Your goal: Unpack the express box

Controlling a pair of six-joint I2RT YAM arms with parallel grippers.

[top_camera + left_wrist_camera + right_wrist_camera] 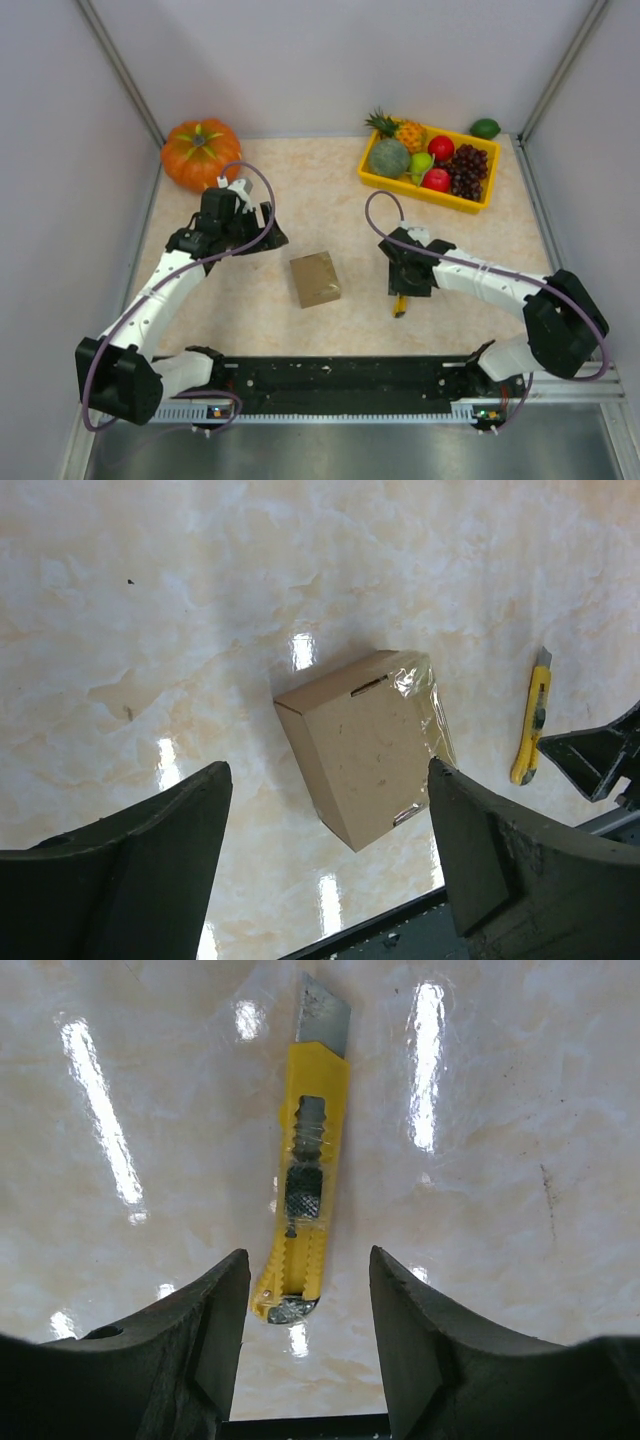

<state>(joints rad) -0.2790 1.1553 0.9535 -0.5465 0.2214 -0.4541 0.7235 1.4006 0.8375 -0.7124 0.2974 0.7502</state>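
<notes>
**A:** Where's the box?

**B:** The box (315,279) sits shut around the middle of the table (300,180), a little nearer the near edge than the far one. Clear tape (425,695) wraps one side.

**A:** Is anything holding it?

**B:** No. The left gripper (328,785) hangs above it, jaws spread wide and empty.

**A:** And the other arm?

**B:** The right gripper (308,1260) is low over a yellow knife (305,1190). The knife lies flat on the table, on the right-edge side of the box, with its blade out. The jaws stand partly apart on either side of the handle's butt end, not closed on it.

**A:** So which step is this?

**B:** Fetching the knife, I'd say, with no cutting begun. Next, the right jaws need to close squarely on the handle and lift it, while the left comes down to steady the box.
</notes>
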